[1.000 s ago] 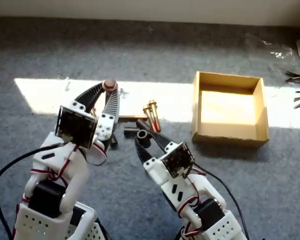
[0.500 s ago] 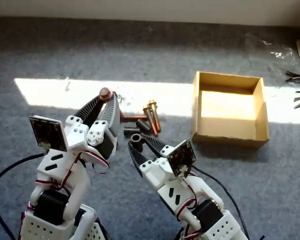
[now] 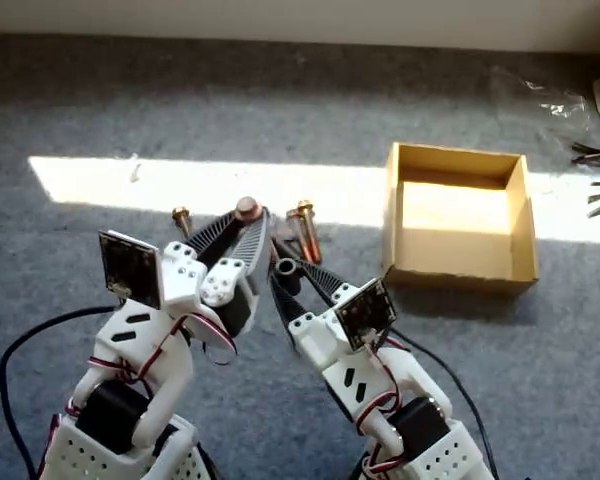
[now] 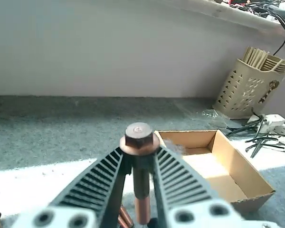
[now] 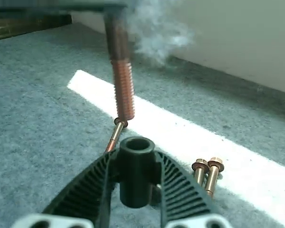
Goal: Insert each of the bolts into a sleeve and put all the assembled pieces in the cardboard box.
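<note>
My left gripper (image 3: pixel 246 216) is shut on a copper bolt (image 3: pixel 246 208), head up and shaft hanging down. In the left wrist view the bolt (image 4: pixel 140 142) stands upright between the ribbed fingers (image 4: pixel 178 173). My right gripper (image 3: pixel 286 272) is shut on a black sleeve (image 3: pixel 286 268), bore facing up, just right of the bolt. Seen from the right wrist, the threaded bolt tip (image 5: pixel 123 90) hangs above and slightly off the sleeve (image 5: pixel 135 166), apart from it. The open cardboard box (image 3: pixel 458 154) sits to the right.
Two loose bolts (image 3: pixel 302 230) lie side by side past the grippers, another bolt (image 3: pixel 182 215) to the left, all on grey carpet. More black sleeves are partly hidden behind the grippers. Cables (image 3: pixel 595 190) and a slotted basket (image 4: pixel 249 85) lie beyond the box.
The left gripper has carried the bolt to the right and nearer, down toward the sleeve. The right gripper has shifted only slightly, still holding the sleeve.
</note>
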You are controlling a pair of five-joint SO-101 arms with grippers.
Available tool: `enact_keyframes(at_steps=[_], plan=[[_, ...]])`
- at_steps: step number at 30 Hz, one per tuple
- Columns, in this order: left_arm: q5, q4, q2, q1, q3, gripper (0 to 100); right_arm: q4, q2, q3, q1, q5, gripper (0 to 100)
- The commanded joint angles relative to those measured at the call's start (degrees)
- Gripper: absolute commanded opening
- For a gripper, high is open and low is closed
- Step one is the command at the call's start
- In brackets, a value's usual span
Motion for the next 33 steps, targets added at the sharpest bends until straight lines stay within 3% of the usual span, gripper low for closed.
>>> enact_keyframes(at_steps=[1,4,14,17,33], plan=[[-2.2,1.8,-0.9,3.0,-1.0,1,-1.5,-0.7,6.3,0.8,1.4,0.6],[-2.3,1.8,-0.9,3.2,-1.0,1,-1.2,-0.7,6.3,0.7,6.1,0.5],[-2.3,1.8,-0.9,3.3,-0.8,1,-1.1,-0.7,6.6,0.6,6.8,0.5],[-2.3,1.8,-0.9,3.3,-0.8,1,-1.1,-0.7,6.7,0.6,10.1,0.5],[-2.3,-0.5,-0.9,3.3,3.2,1,-1.1,-0.7,6.7,-1.3,10.4,0.5]])
